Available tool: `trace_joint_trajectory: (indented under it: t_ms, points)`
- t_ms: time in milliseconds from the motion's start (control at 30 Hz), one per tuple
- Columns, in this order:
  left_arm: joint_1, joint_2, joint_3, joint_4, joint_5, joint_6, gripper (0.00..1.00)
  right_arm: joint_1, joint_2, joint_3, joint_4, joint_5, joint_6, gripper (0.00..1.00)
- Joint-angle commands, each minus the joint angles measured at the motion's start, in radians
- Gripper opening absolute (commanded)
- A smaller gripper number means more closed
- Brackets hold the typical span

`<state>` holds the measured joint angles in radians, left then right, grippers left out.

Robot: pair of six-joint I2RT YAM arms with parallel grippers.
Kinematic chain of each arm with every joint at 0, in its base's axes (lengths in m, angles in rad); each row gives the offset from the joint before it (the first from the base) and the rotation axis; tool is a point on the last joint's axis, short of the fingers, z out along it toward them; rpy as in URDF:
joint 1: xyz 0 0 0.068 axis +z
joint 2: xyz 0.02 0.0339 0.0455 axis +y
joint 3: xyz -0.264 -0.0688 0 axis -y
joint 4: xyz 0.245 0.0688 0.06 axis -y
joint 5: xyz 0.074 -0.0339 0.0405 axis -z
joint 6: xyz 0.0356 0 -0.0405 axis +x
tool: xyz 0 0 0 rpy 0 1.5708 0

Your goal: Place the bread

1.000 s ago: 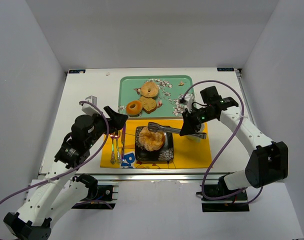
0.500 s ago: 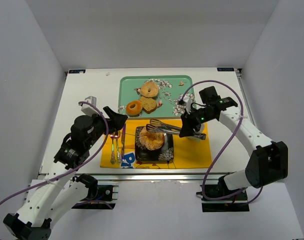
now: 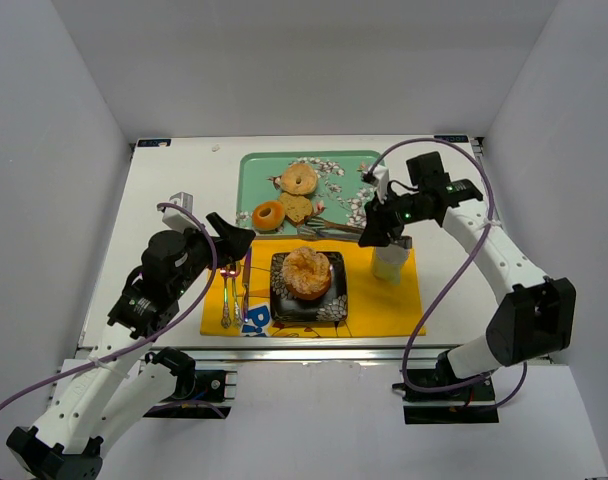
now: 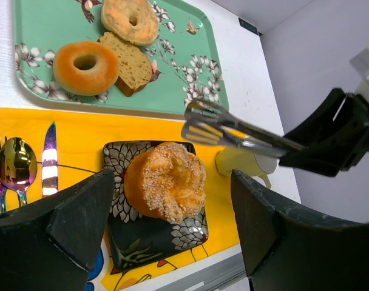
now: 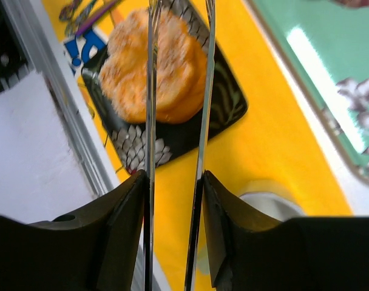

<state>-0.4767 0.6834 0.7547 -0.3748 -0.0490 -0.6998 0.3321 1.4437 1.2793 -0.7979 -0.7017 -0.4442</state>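
The bread (image 3: 307, 272), a sugar-crusted round bun, sits on the black patterned plate (image 3: 336, 308) on the yellow mat. My right gripper (image 3: 376, 225) is part open around metal tongs (image 3: 329, 228). Their tips point left over the tray's near edge, behind the bread and apart from it. In the right wrist view the two tong arms (image 5: 151, 91) stand spread, with the bread (image 5: 154, 66) lying free below them. My left gripper (image 4: 172, 182) hovers open to the left of the bread (image 4: 166, 188), holding nothing.
A green floral tray (image 3: 254, 170) behind the mat holds two donuts (image 3: 269, 215) and a bread slice (image 3: 296, 207). A pale yellow cup (image 3: 387, 262) stands on the mat under my right wrist. Fork, spoon and knife (image 3: 232, 295) lie left of the plate.
The tongs have spread and let go of the bread, which now rests on the plate. My right arm has drawn the tongs back toward the tray. The left arm has stayed still.
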Motion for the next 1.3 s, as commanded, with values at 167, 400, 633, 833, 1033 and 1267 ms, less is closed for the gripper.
trace_joint_trajectory:
  t_ms: [167, 400, 633, 833, 1033, 1267]
  points:
    - [0.003, -0.010, 0.032, -0.015, -0.015, 0.003, 0.86, -0.002, 0.165, 0.173, 0.115, -0.070, 0.145, 0.44]
    - [0.003, -0.015, 0.034, -0.018, -0.017, 0.000, 0.86, 0.010, 0.296, 0.238, 0.241, -0.071, 0.367, 0.45]
    - [0.003, -0.010, 0.038, -0.026, -0.020, -0.003, 0.86, 0.048, 0.447, 0.370, 0.282, -0.027, 0.464, 0.48]
    - [0.003, -0.015, 0.043, -0.039, -0.032, -0.007, 0.86, 0.056, 0.506, 0.414, 0.301, 0.010, 0.486, 0.50]
    - [0.003, -0.015, 0.035, -0.039, -0.034, -0.013, 0.86, 0.058, 0.526, 0.422, 0.309, 0.030, 0.470, 0.52]
    - [0.003, 0.007, 0.040, -0.029, -0.026, -0.009, 0.86, 0.068, 0.549, 0.420, 0.296, 0.034, 0.460, 0.53]
